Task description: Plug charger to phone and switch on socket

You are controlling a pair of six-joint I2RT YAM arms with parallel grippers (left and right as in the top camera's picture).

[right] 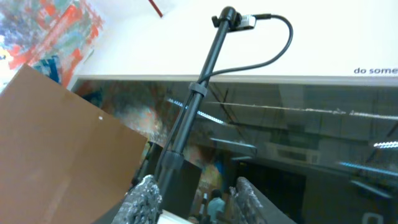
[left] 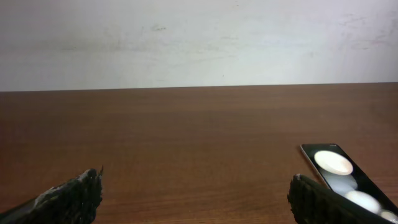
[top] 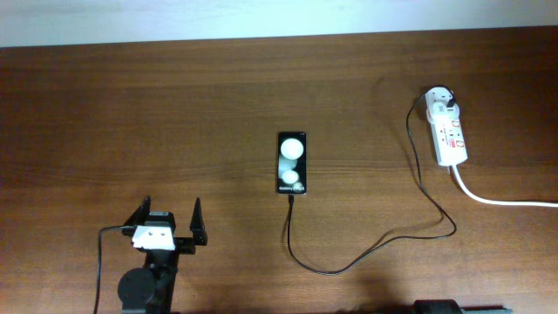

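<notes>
The black phone [top: 292, 162] lies face up at the table's middle, showing two white circles. The thin black charger cable [top: 331, 269] meets the phone's near edge, loops right and runs up to a white plug adapter [top: 440, 103] seated in the far end of the white socket strip [top: 452, 139]. My left gripper [top: 170, 220] is open and empty, near the front left, well short of the phone. In the left wrist view the phone [left: 342, 177] lies just past the right finger of that gripper [left: 199, 199]. My right gripper [right: 196, 183] is open, empty and pointing up off the table.
The strip's thick white cord [top: 506, 202] runs off the right edge. The right arm's base [top: 453, 307] shows at the bottom edge. A camera pole [right: 193, 106] and a brown board [right: 56, 149] show in the right wrist view.
</notes>
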